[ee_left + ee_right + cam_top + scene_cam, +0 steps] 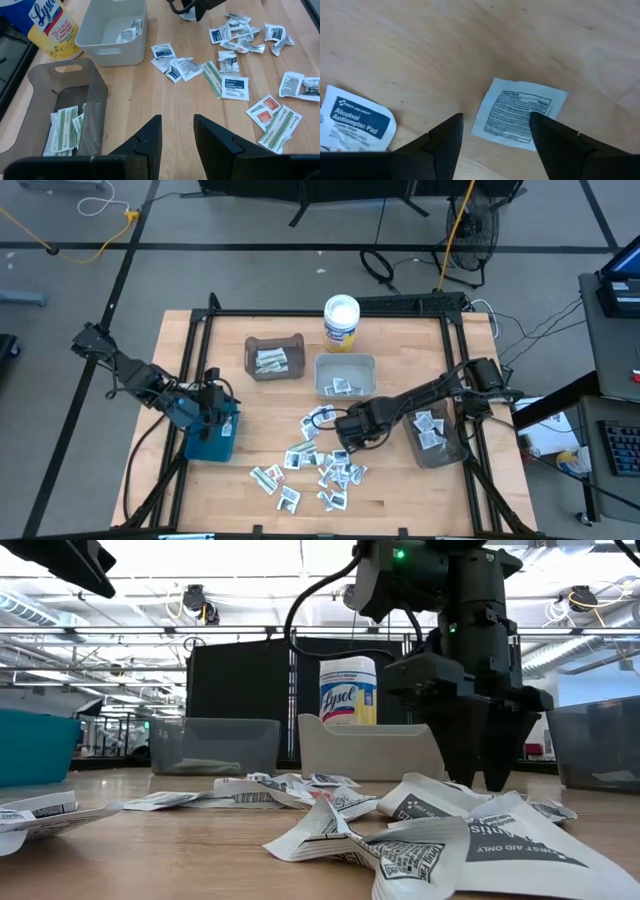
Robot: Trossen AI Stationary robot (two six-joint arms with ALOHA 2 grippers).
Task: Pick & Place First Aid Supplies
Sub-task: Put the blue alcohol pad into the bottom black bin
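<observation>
Wooden table [200,490], right hand [492,131] spread above white packet [519,113], Lysol tub [341,320] behind; left hand [177,131] part-spread.

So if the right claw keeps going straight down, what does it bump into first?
Probably the white packet with black print lying flat on the wooden table. It sits just ahead, between the right claw's open fingers, though how far down is unclear.

Robotics lab or industrial test space, shown by a wooden workbench [400,510] framed in black metal rails [330,310], cables [60,240] trailed over taped concrete floor, a floor fan [478,225], exposed ceiling ducting [120,630], a computer keyboard [620,448] at the side.
</observation>
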